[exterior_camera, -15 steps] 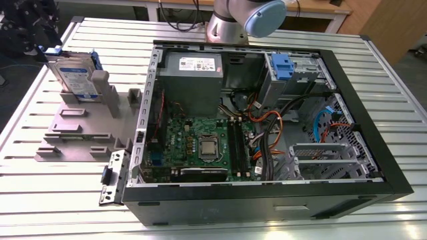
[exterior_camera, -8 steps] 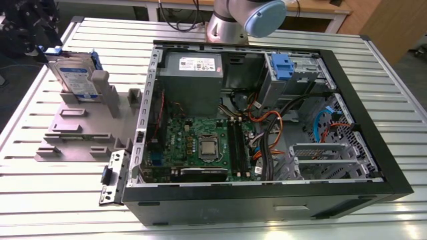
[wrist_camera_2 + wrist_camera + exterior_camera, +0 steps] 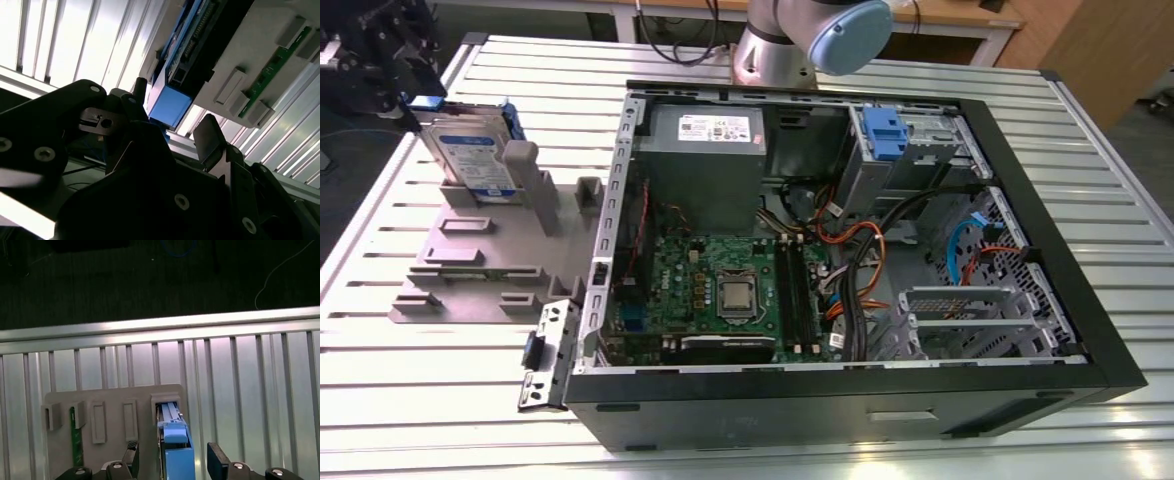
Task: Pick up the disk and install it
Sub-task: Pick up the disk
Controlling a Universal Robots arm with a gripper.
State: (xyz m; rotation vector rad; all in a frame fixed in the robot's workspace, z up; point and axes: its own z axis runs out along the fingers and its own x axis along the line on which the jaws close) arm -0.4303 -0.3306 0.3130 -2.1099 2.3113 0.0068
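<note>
Black two-finger pincer (image 3: 172, 457) hangs released, straddling silver-grey blue-framed disk (image 3: 464, 150); grey plastic holder (image 3: 480, 262) stands it upright, presumably for edge access.

The table (image 3: 427, 400) is ribbed metal, the fixture (image 3: 474, 262) matt plastic (smooth plastic frames the disk (image 3: 464, 150)).

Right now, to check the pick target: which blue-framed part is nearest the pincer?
The disk upright in the grey stand: the open pincer straddles it. The other blue part sits inside the case.
</note>
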